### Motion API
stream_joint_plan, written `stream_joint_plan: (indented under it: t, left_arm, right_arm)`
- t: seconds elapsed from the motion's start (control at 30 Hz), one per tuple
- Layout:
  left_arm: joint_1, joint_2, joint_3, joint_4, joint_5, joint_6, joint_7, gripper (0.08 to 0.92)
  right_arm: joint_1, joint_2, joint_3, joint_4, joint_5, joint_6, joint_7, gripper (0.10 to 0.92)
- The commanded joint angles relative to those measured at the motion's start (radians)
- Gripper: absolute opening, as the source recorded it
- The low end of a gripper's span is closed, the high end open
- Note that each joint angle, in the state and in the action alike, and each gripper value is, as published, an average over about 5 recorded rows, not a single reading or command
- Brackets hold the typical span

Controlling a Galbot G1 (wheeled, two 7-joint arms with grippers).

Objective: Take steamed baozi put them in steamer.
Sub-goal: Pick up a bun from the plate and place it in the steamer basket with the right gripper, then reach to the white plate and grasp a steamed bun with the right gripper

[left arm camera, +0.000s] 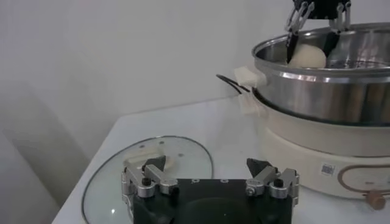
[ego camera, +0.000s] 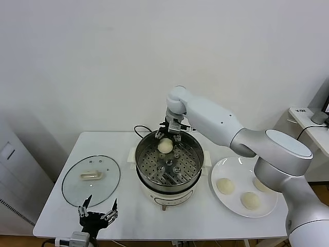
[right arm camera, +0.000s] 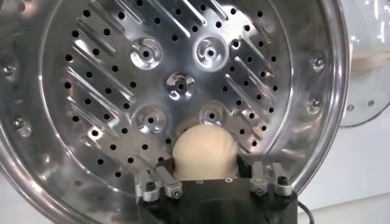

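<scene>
The steamer [ego camera: 140,154] [left arm camera: 323,91] stands mid-table, a shiny steel pot on a white base. One baozi [ego camera: 165,146] [left arm camera: 308,56] [right arm camera: 204,149] rests on its perforated floor [right arm camera: 122,91] near the far wall. My right gripper [ego camera: 168,137] [right arm camera: 205,163] reaches down into the pot, open, one finger on each side of that bun. Three more baozi lie on the white plate [ego camera: 231,167] at the right: one [ego camera: 224,185], another [ego camera: 250,200], and a third [ego camera: 259,183] partly behind my right arm. My left gripper [ego camera: 100,201] [left arm camera: 205,164] hangs open and empty at the table's front left.
A round glass lid [ego camera: 91,180] [left arm camera: 122,176] with a cream handle lies flat at the left, just beyond my left gripper. A black cord [ego camera: 139,129] runs from the steamer's back. A wall stands close behind the table. A white cabinet [ego camera: 303,116] sits at far right.
</scene>
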Motion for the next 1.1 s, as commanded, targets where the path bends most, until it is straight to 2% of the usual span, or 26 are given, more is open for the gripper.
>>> stream_joint_plan:
  t: [0.03,0.37,0.53,0.67,0.8,1.1]
  left_arm:
    - [0.0,-0.049,0.001,0.0,0.002,0.0,0.0,0.823]
    - [0.005,-0.049,0.01,-0.012,0.008,0.006,0.005,0.823]
    - [-0.001,-0.049,0.016,-0.011,0.002,0.015,0.012,0.823]
    - [-0.008,-0.043,0.02,-0.01,-0.007,0.024,0.021,0.823]
    - [-0.012,-0.032,0.019,-0.013,-0.026,0.034,0.031,0.823]
    - [-0.007,-0.023,0.012,-0.018,-0.065,0.049,0.041,0.823]
  right_arm:
    - [0.045,-0.056,-0.041,0.091,0.158,-0.163,-0.069,0.816]
    - [0.35,-0.388,-0.205,0.389,0.585,-0.837,-0.119,0.823]
    - [0.463,-0.536,-0.277,0.438,0.693,-1.073,-0.115,0.823]
    - [0.504,-0.654,-0.321,0.473,0.708,-1.246,-0.098,0.823]
    - [0.511,-0.764,-0.369,0.502,0.698,-1.331,-0.101,0.823]
    - [0.314,-0.888,-0.315,0.633,0.61,-1.326,-0.076,0.823]
